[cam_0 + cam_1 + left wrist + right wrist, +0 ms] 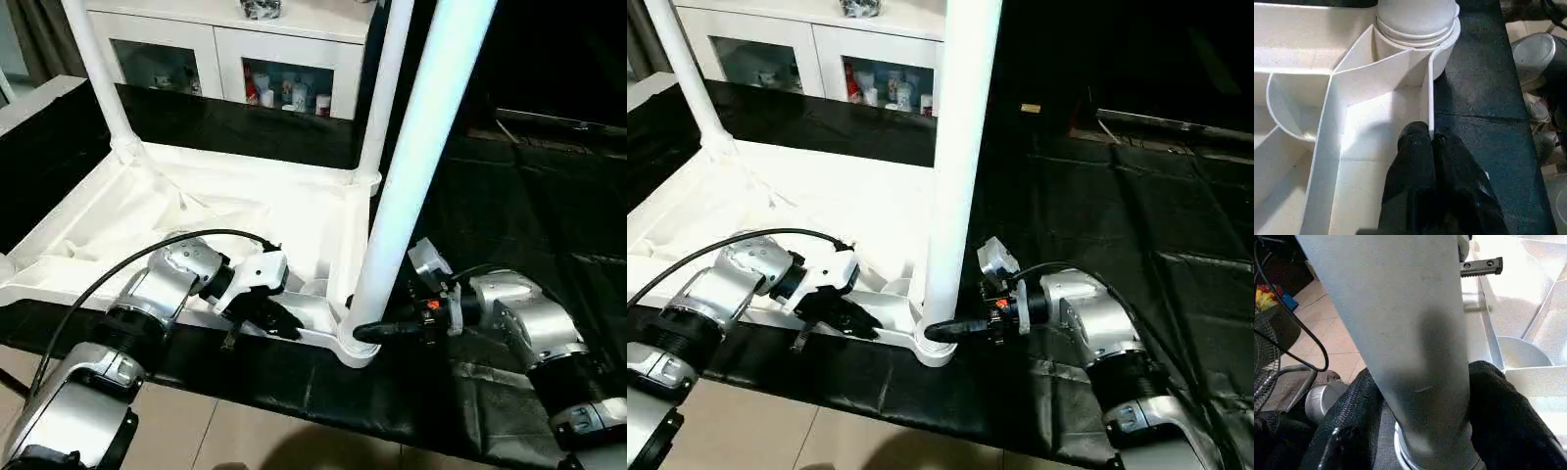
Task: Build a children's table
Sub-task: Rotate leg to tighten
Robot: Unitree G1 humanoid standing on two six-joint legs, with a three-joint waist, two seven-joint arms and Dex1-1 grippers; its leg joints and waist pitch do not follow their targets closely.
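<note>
The white table top lies upside down, ribbed side up, on a black-covered surface. Three white legs stand in its corner sockets: one far left, one far right and a near one in the front right socket. My right gripper is shut on the near leg just above the socket, one finger on each side. Just left of that corner, my left gripper is shut on the top's thin front rim.
A white glass-door cabinet stands behind the work. The black cloth stretches off to the right. Tiled floor lies below the front edge. A cable loops over my left forearm.
</note>
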